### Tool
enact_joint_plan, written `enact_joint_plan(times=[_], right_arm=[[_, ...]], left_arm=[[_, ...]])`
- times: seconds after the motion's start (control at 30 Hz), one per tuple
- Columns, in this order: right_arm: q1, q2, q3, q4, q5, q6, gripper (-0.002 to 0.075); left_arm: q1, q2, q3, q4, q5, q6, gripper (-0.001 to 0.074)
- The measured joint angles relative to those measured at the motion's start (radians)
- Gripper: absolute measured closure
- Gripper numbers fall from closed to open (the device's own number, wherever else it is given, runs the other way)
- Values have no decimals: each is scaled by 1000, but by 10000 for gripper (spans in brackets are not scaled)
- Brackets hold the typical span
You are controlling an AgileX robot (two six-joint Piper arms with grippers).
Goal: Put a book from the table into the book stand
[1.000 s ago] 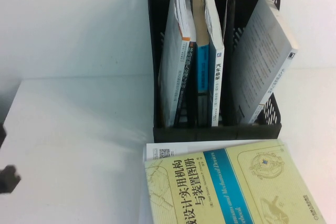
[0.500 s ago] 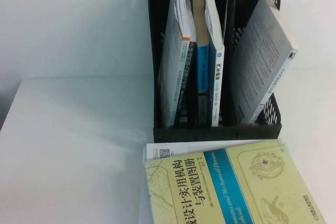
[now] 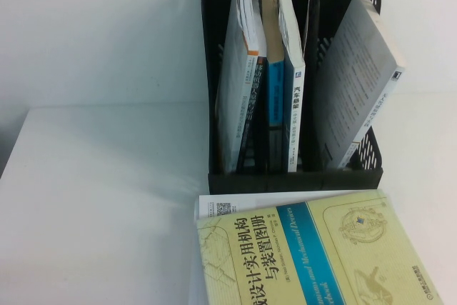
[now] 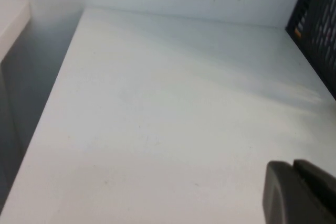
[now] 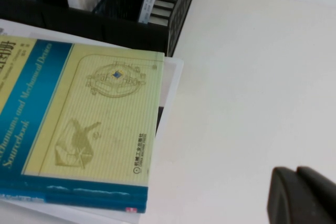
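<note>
The black book stand (image 3: 293,180) stands at the back of the white table (image 3: 107,198). The white book with the white-and-blue spine (image 3: 294,98) stands upright in its middle compartment. Neither gripper shows in the high view. My left gripper (image 4: 293,165) hangs over bare tabletop left of the stand (image 4: 320,19), fingers together and empty. My right gripper (image 5: 295,170) hangs over bare tabletop right of the stand (image 5: 79,22), fingers together and empty.
A yellow-green book with a blue band (image 3: 314,255) lies flat in front of the stand, on a white book with a QR code (image 3: 214,205); it also shows in the right wrist view (image 5: 84,124). A grey-covered book (image 3: 357,83) leans in the right compartment, another book (image 3: 239,69) in the left.
A dark part of my left arm showed at the high view's left edge one second ago and has since left that view. The books and the stand have not moved.
</note>
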Motion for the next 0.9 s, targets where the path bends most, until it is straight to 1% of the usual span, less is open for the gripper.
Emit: enact_joint_plan(times=[0.17,0.77,0.83,0.9], right_arm=[[0,0,0,0,0,0,729],[0,-2,0,0,0,0,729],[0,-21,5,0,0,0,729],[-22,-73,18,2,-7,-2,729]], left_arm=[[0,-1,-2,-54,15,34,737],[0,-1,-4,-67,20,48,737],[0,-1,-4,-69,20,48,737],[0,-1,-4,-69,20,48,737]])
